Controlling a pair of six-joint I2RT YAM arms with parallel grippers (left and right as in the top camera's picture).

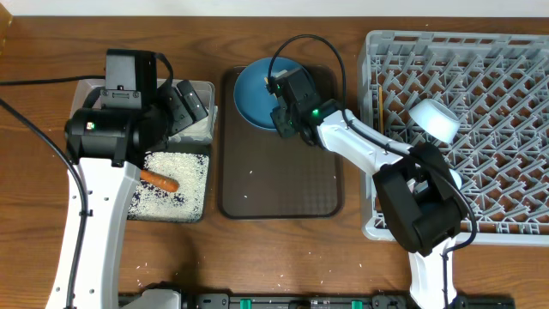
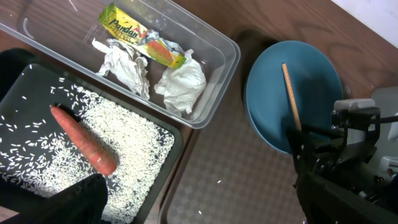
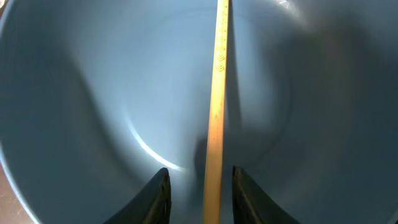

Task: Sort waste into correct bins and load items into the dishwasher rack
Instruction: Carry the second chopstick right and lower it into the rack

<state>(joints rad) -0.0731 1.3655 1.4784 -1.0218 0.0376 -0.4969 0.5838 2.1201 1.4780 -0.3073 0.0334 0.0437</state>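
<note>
1. Thin wooden chopstick (image 3: 215, 112) lies on the large round blue plate (image 3: 93, 93). The right wrist view shows it running straight up between the two fingers of the right hand (image 3: 200, 186).
2. That view alone shows the fingers standing apart, with a narrow gap on each side of the stick and neither finger touching it.
3. From overhead the chopstick is hidden under the right hand, which covers the plate's near right edge.
4. The left wrist view gives the stick's lie, from about the plate's middle down toward its near rim, where the right hand's dark fingers meet it.
5. The plate sits at the far end of the brown serving tray (image 1: 283, 184), partly over its far rim. The rest of the tray floor carries only a few stray grains.
6. Left of the tray, the clear plastic rectangular tub (image 2: 217, 81) holds a yellow-green wrapper (image 2: 140, 37), crumpled silver foil (image 2: 124, 65) and crumpled white paper (image 2: 183, 84).
7. Just beside the tub, the shallow black rectangular tray (image 2: 177, 143) holds loose white rice grains (image 2: 130, 149) and a small orange carrot (image 2: 84, 143).
8. The left hand (image 1: 187, 105) hangs over the tub, spread wide and holding nothing.
9. The large grey plastic dishwasher rack (image 1: 497, 77) stands just to the right of the serving tray, with a white bowl (image 1: 433, 120) in its left part.
10. A bare strip of wooden counter (image 1: 257, 266) runs along the near side.
</note>
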